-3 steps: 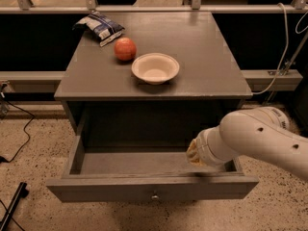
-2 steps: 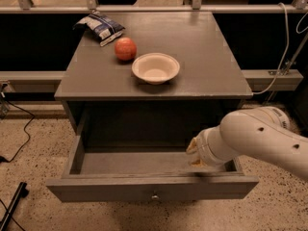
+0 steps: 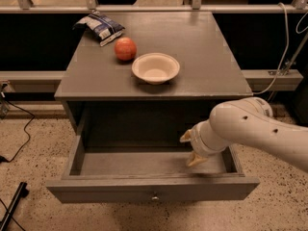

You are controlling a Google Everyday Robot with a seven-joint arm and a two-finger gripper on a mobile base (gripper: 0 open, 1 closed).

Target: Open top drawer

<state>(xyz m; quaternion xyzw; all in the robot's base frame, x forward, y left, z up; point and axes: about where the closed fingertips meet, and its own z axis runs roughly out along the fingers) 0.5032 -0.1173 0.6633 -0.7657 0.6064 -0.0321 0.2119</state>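
You have the matte grey wooden top drawer [image 3: 120, 194] pulled well out of its cabinet. It fills the lower middle of the frame, with its wide front panel nearest the camera and a small round metal knob [image 3: 155, 196] at the panel's centre. Its deep grey box is open to view from above.

The two-finger gripper [image 3: 190, 148] sits right of centre in the frame, inside the right-hand part of the drawer box, behind the front panel and near the right wall. Its tan fingers [image 3: 195, 160] stand apart, one above the other, with nothing clamped between them. You cannot tell whether the lower one touches the drawer floor. The thick white arm [image 3: 260, 129] reaches in from the right edge of the frame.

Compared with a second ago, the arm's pose differs. The drawer is out by the same amount, but the gripper and arm have moved a little left and toward the cabinet.

On the flat grey cabinet top [image 3: 211, 47], in the upper middle of the frame, a round red-orange fruit [image 3: 125, 48] lies just beside a shallow white bowl [image 3: 155, 68]. A crumpled blue-and-white snack bag [image 3: 100, 27] lies toward the upper left corner. None of the three has shifted. A black cable [image 3: 19, 129] trails over the speckled floor [image 3: 29, 153] at the left.
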